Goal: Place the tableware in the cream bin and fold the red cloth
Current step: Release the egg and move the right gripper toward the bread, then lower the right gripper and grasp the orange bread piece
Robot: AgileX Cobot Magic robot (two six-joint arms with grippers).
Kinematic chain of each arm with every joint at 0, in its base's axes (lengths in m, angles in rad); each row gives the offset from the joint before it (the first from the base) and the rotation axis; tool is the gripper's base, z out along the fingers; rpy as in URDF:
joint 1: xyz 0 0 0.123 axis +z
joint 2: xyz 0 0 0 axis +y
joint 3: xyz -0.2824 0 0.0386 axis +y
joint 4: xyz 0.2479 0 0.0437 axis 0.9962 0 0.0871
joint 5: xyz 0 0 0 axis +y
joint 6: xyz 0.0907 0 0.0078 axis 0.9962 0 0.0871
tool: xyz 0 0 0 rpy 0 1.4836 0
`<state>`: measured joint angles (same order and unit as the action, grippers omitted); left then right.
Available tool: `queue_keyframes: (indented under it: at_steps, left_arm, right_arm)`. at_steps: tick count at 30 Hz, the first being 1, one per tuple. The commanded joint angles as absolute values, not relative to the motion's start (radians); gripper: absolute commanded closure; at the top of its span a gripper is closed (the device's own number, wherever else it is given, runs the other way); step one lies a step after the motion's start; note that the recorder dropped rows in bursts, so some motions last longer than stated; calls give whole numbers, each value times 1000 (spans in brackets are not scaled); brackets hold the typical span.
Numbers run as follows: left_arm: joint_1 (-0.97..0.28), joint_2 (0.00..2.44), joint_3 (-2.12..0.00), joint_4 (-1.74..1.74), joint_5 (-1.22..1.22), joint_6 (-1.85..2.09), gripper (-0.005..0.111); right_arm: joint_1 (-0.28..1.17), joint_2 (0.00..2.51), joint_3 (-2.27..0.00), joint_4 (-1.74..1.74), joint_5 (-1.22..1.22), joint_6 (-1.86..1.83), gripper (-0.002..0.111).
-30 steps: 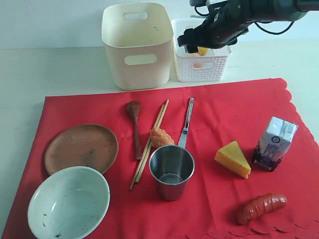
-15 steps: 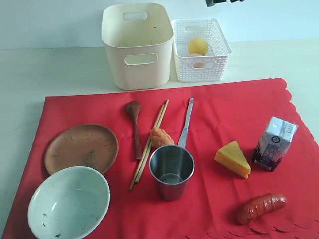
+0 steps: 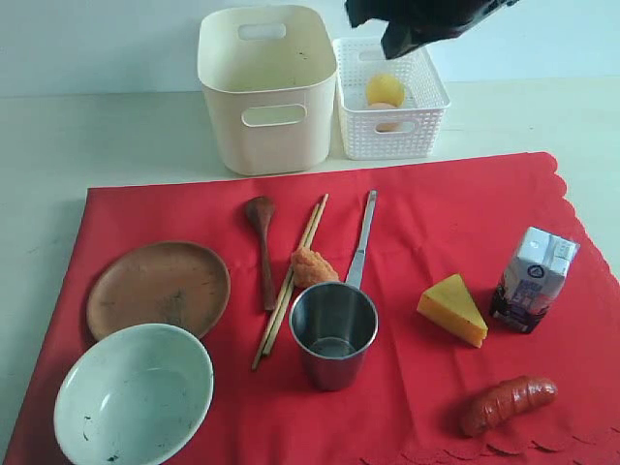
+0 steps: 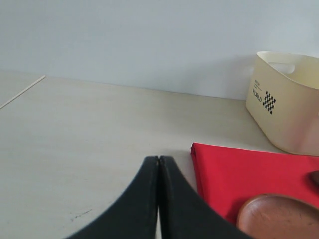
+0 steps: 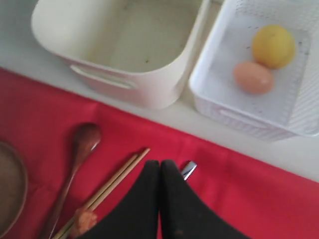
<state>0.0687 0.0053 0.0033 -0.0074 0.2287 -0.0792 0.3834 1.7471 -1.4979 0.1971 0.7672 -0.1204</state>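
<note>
The red cloth (image 3: pixel 436 232) lies flat with the tableware on it: brown plate (image 3: pixel 158 288), pale bowl (image 3: pixel 134 394), dark spoon (image 3: pixel 263 247), chopsticks (image 3: pixel 291 281) and steel cup (image 3: pixel 334 334). The cream bin (image 3: pixel 266 87) stands empty behind the cloth. My right gripper (image 5: pixel 159 162) is shut on nothing, hanging high above the chopsticks (image 5: pixel 112 186) and the knife's handle tip (image 5: pixel 188 169); its arm (image 3: pixel 417 24) shows at the top edge. My left gripper (image 4: pixel 158 158) is shut and empty, high over bare table beside the cloth's corner (image 4: pixel 239 169) and plate (image 4: pixel 279 216).
A white lattice basket (image 3: pixel 390 136) to the right of the bin holds a lemon (image 3: pixel 385 89) and an egg (image 5: pixel 253 77). An orange food lump (image 3: pixel 312 266), cheese wedge (image 3: pixel 452 309), milk carton (image 3: pixel 534 279) and sausage (image 3: pixel 509 404) also sit on the cloth.
The right gripper left the lemon in the basket, rose out of the exterior view, then came back in at the top edge. Its jaws went from open to shut.
</note>
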Motion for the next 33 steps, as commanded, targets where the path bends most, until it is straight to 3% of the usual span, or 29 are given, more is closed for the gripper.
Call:
queue_keyframes:
  at_steps: [1,10,24,33]
  left_arm:
    - [69,0,0,-13,217,-79,105]
    - [69,0,0,-13,217,-79,105]
    - [69,0,0,-13,217,-79,105]
    - [69,0,0,-13,217,-79,105]
  right_arm:
    - [480,1742,-1455,204,768,-162,108]
    - [614,1813,-1420,141,786,-169,107]
    - [704,1956,-1420,67,814,-96,59]
    - [704,2027,-1420,67,817,-96,54]
